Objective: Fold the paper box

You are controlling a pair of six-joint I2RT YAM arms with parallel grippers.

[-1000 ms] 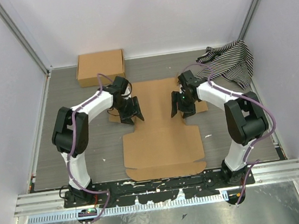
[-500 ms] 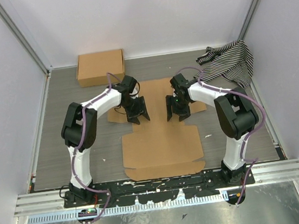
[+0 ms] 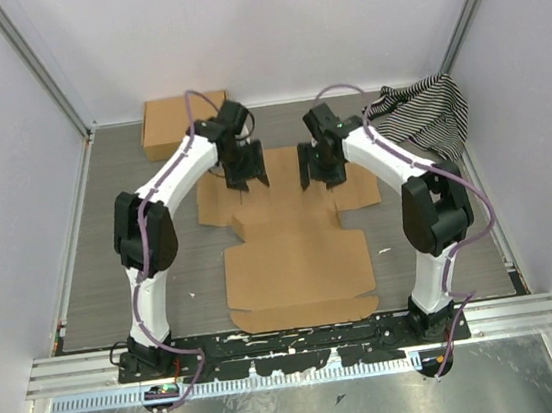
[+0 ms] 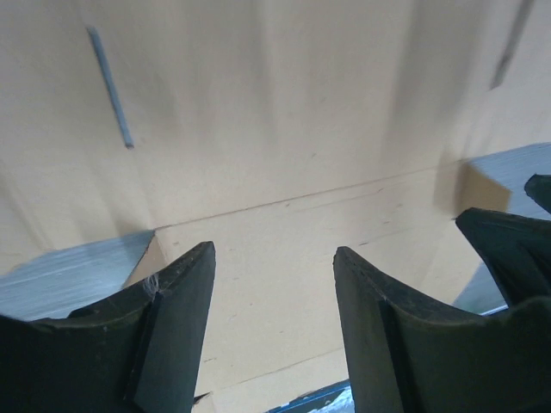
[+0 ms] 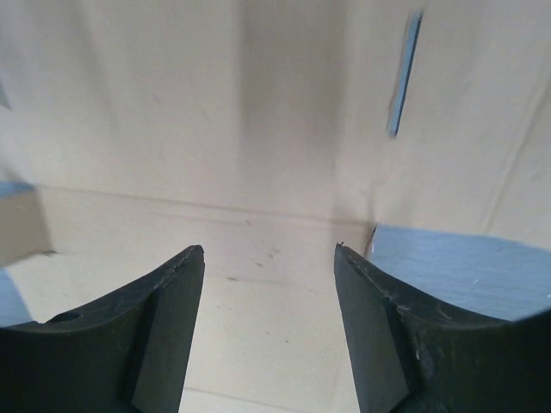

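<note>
On the table (image 3: 91,259), centred, the box (image 3: 298,264) lies flat and unfolded. I see the left gripper (image 3: 249,177) and right gripper (image 3: 315,177) above its far panel, both with jaws spread, grasping nothing; bare cardboard shows between the fingers (image 4: 172,318) in each wrist view.

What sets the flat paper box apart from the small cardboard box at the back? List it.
The paper box lies spread flat, flaps showing; the small cardboard box is a compact, closed-looking block.
The paper box is far larger than the small cardboard box.
The paper box lies in the middle of the scene; the small cardboard box sits in the far left corner.
Both are plain brown cardboard.
</note>
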